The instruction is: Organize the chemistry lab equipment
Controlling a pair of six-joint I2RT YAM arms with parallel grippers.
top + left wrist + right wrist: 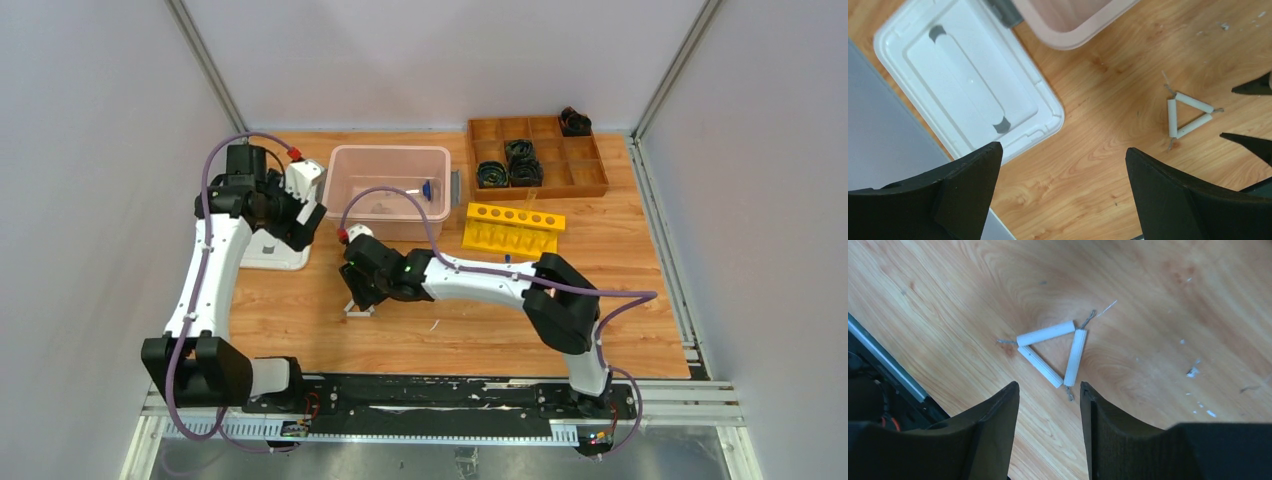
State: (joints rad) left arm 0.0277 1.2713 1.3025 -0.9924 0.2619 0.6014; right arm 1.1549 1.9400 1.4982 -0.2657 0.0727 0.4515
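The white triangle [1075,357] of three white rods on wire lies flat on the wooden table, also in the top view [360,312] and the left wrist view [1172,117]. My right gripper [1049,384] is open and empty, just above the triangle, its tips by the triangle's near corner [358,298]. My left gripper [1063,147] is open and empty, over bare wood between the white lid and the triangle [298,225]. A tube with a blue cap [425,189] lies in the pink bin [345,160]. The tube rack [512,228] is yellow and stands right of the bin.
A white bin lid [968,85] lies on the table at the left [272,258]. A wooden compartment tray [590,175] at the back right holds black coiled bundles [508,165]. White crumbs [1193,372] are scattered on the wood. Grey walls close in both sides.
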